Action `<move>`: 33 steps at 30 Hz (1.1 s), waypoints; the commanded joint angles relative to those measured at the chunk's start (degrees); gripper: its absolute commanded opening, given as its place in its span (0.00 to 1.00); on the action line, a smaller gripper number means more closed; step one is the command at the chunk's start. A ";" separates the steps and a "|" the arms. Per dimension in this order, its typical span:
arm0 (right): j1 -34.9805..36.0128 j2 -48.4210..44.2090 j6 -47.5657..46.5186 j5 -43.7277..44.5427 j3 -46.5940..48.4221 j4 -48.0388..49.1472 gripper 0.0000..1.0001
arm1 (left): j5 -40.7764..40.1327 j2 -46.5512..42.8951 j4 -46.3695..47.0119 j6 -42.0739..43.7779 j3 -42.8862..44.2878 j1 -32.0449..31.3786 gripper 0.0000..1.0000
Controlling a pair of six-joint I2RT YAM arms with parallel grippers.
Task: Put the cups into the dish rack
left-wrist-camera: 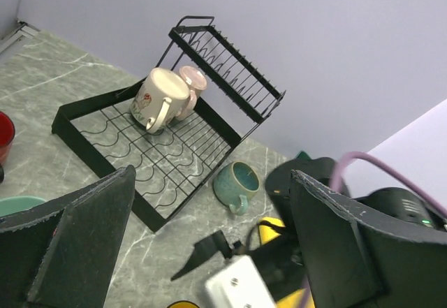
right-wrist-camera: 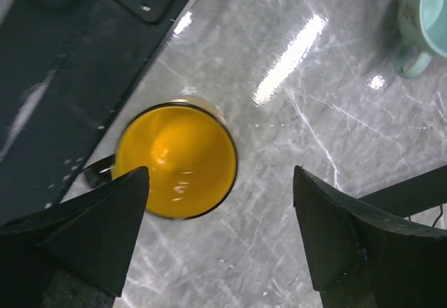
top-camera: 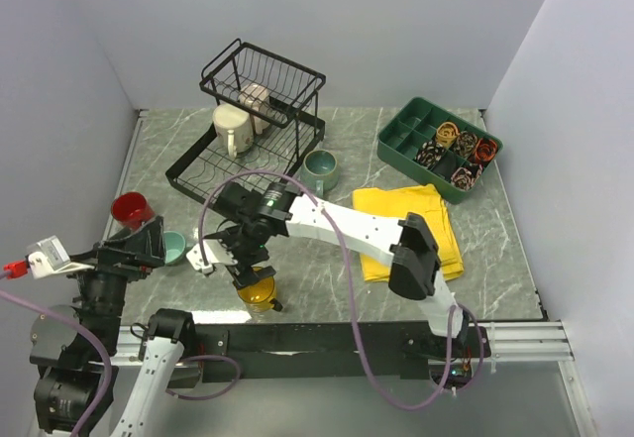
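Hovering above the yellow mug (right-wrist-camera: 174,160) near the table's front edge, the right gripper (right-wrist-camera: 220,175) is spread wide and empty. The left gripper (left-wrist-camera: 213,175) is likewise wide, beside the teal mug (top-camera: 174,248) and red mug (top-camera: 130,208). The cream mug (left-wrist-camera: 159,97) and lilac mug (left-wrist-camera: 192,81) sit in the rack (left-wrist-camera: 230,70), with the green mug (left-wrist-camera: 235,184) just beside it.

The dish rack (top-camera: 248,130) stands at the far left of the table (top-camera: 515,259). On its lower tier, under the upper basket (top-camera: 263,75), rest two mugs, the front mug (top-camera: 233,130) close against the back mug (top-camera: 260,105). A third mug (top-camera: 320,170) stands just right of the rack's near right corner. Well to the rack's right sits a compartmented tray (top-camera: 396,138). A folded cloth (top-camera: 406,229) lies to the rack's right and nearer. Left of the rack and nearer stands a fourth mug (top-camera: 131,207), with a fifth mug (top-camera: 175,249) nearer still. A sixth mug (top-camera: 258,294) stands well in front of the rack, by the table's near edge.
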 commanded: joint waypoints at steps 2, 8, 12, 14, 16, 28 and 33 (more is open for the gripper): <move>0.85 3.82 1.92 4.45 2.99 3.15 0.83 | -0.61 -1.00 -1.40 0.05 0.65 0.21 0.96; 0.85 6.81 2.54 5.34 2.12 3.76 0.72 | -0.52 -2.32 -1.31 -0.47 0.74 0.21 0.96; 1.46 8.66 1.66 6.57 2.29 3.41 0.64 | -0.26 -2.85 -1.31 -0.91 1.35 0.21 0.96; 1.73 9.54 0.88 7.36 2.12 3.15 0.61 | -0.44 -3.20 -1.49 -0.82 1.61 0.21 0.96; 2.17 10.06 0.52 8.59 1.76 3.15 0.58 | -0.44 -3.37 -1.75 -0.74 1.79 0.12 0.96; 3.57 11.38 -1.76 12.64 -0.70 4.20 0.38 | 0.35 -3.73 -1.93 -1.26 1.44 0.21 0.96; 3.75 11.74 -2.29 12.73 -0.43 3.94 0.29 | 1.50 -4.34 -2.19 -2.23 0.12 0.21 0.96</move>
